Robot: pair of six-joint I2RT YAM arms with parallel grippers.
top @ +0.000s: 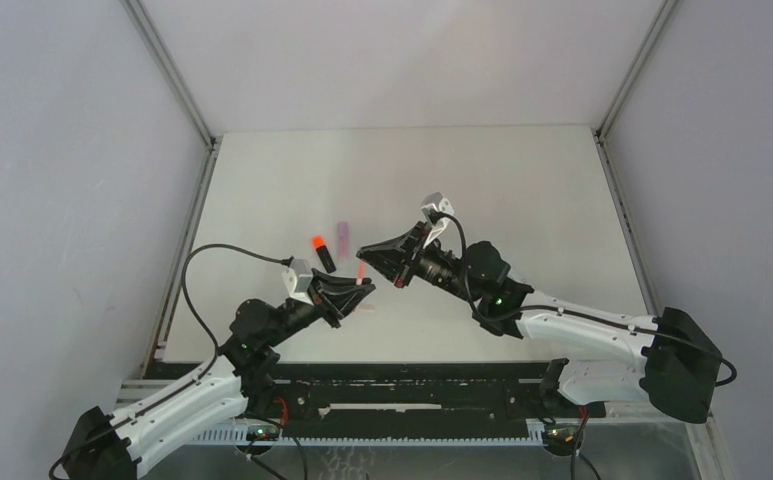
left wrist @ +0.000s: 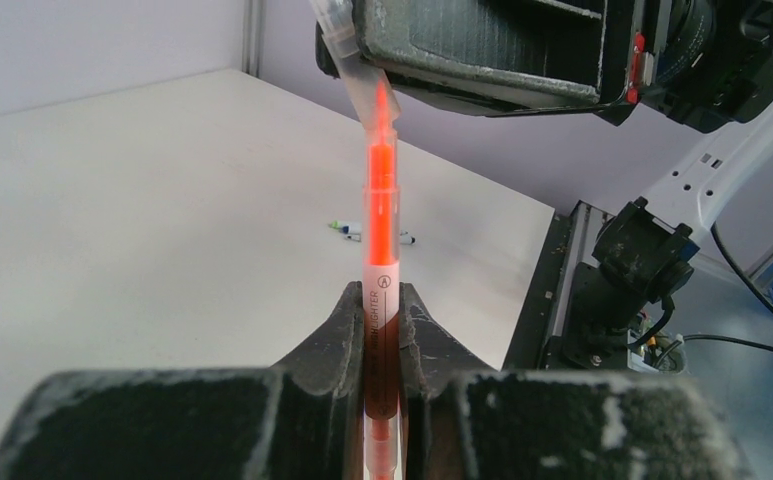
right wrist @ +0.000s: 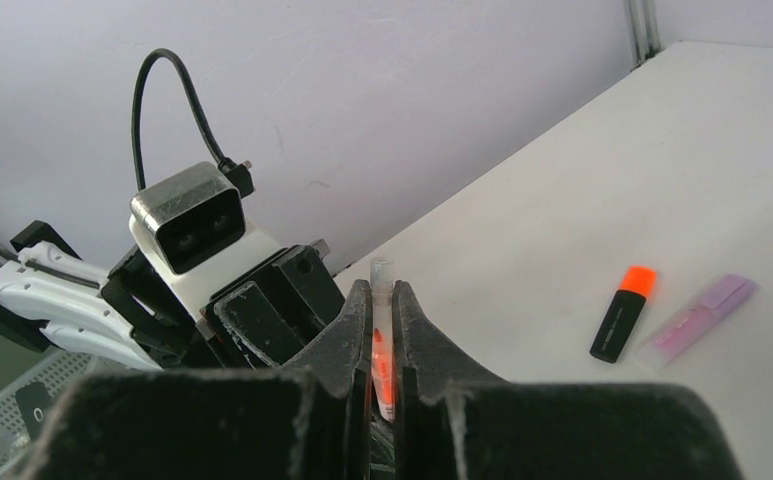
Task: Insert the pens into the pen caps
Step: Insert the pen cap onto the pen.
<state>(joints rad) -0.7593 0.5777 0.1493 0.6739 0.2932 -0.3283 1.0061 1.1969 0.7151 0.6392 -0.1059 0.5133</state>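
Meeting above the table in the top view, the left gripper (top: 352, 292) and right gripper (top: 372, 256) point at each other with fingertips close. The pen (top: 361, 272) bridges the gap between them, its orange tip toward the right jaws. A black highlighter (top: 324, 255) and a lilac one (top: 343, 234) lie on the table beyond both grippers. From the left wrist, the left jaws are clamped narrow on the pen's barrel, which runs straight out ahead of them. Its tip sits at the mouth of the clear cap (left wrist: 360, 70), which leans slightly off the pen's axis. From the right wrist, the right jaws pinch the cap between them, its end poking out ahead and orange showing inside it. I judge the seating push must run along the pen's long axis, with the cap squared to that line first.
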